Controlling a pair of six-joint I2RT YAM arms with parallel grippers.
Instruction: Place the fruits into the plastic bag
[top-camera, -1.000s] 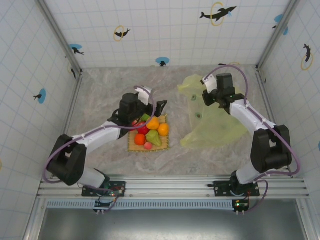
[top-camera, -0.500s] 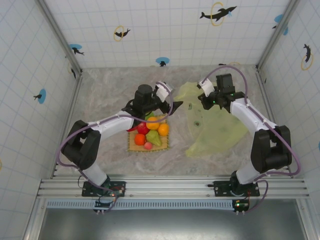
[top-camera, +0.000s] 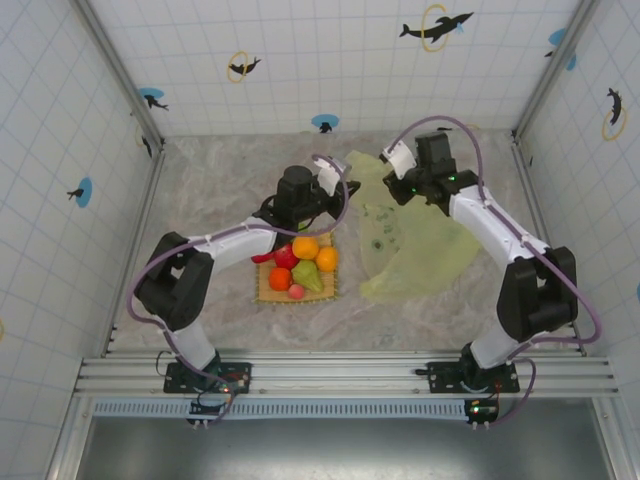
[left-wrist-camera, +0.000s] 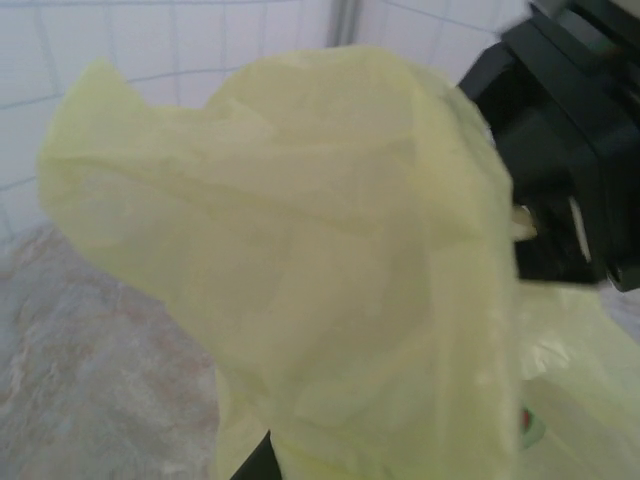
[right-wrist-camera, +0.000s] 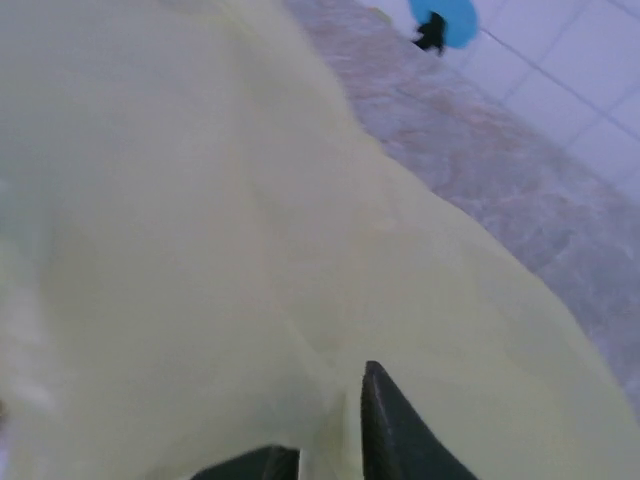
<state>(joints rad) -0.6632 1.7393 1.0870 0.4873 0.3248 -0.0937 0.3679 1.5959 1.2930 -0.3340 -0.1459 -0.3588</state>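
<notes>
The fruits sit piled on a tan mat (top-camera: 266, 294): an orange (top-camera: 306, 246), a red apple (top-camera: 286, 257), a green pear (top-camera: 307, 275) and a small pink one (top-camera: 296, 291) among them. The plastic bag (top-camera: 430, 250), thin and yellow-green, lies to their right with its left edge raised. My left gripper (top-camera: 342, 189) is at that raised edge, shut on the film. In the left wrist view the bag (left-wrist-camera: 330, 260) covers the jaws but for one dark finger (left-wrist-camera: 257, 463). My right gripper (top-camera: 393, 191) is over the bag's top. Its fingers (right-wrist-camera: 395, 430) stand slightly apart, with the bag (right-wrist-camera: 200, 250) in the gap.
Tiled walls with metal posts close the table on three sides. Bare marbled tabletop (top-camera: 200, 200) lies left of the mat and along the front (top-camera: 350, 320). In the left wrist view the right arm's black wrist (left-wrist-camera: 560, 150) hangs close on the right.
My left arm swung from above the fruits to the bag's left edge and its gripper shut. The right gripper moved left, dragging the bag toward the fruits, and its jaws parted slightly.
</notes>
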